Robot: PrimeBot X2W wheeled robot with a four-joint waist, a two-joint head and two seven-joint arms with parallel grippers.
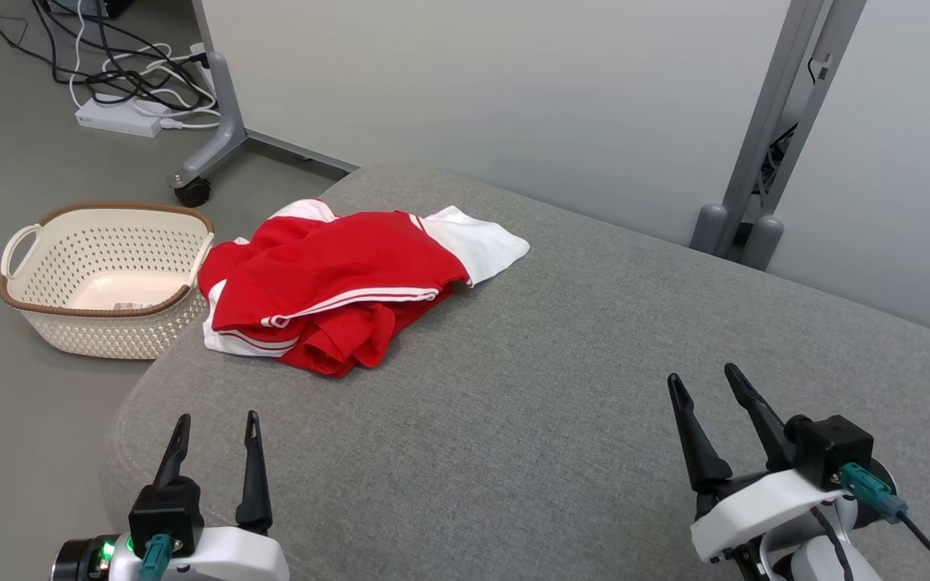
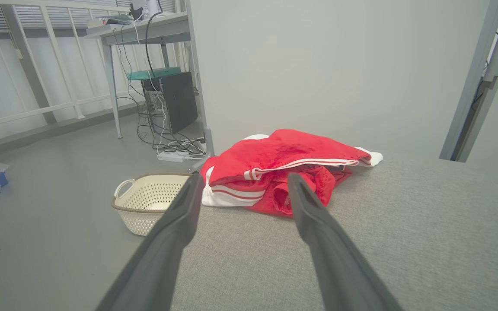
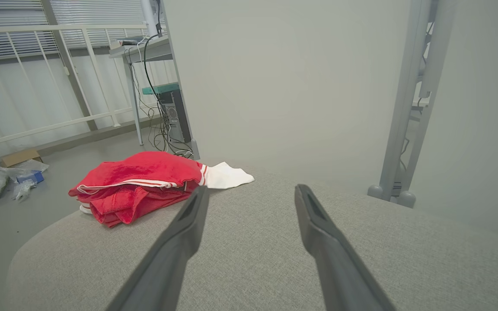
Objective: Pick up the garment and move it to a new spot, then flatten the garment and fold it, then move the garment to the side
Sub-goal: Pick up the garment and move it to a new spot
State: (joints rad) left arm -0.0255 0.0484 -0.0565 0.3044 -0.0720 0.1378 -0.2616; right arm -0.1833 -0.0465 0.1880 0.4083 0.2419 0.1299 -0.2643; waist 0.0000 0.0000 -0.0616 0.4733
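A crumpled red garment (image 1: 336,278) with white stripes and white sleeves lies bunched at the far left corner of the grey cushioned surface (image 1: 562,387). The same garment (image 2: 283,164) sits just beyond the fingertips in the left wrist view, and the garment (image 3: 136,181) lies off to the left in the right wrist view. My left gripper (image 1: 218,424) hovers open at the near left edge, well short of the cloth. My right gripper (image 1: 703,383) stands open at the near right, far from the cloth. Both hold nothing.
A cream perforated basket (image 1: 102,274) with a brown rim stands on the floor just left of the surface. Behind it are a wheeled panel leg (image 1: 207,153), a power strip and cables (image 1: 122,113). A grey partition wall and a metal post (image 1: 764,137) bound the far side.
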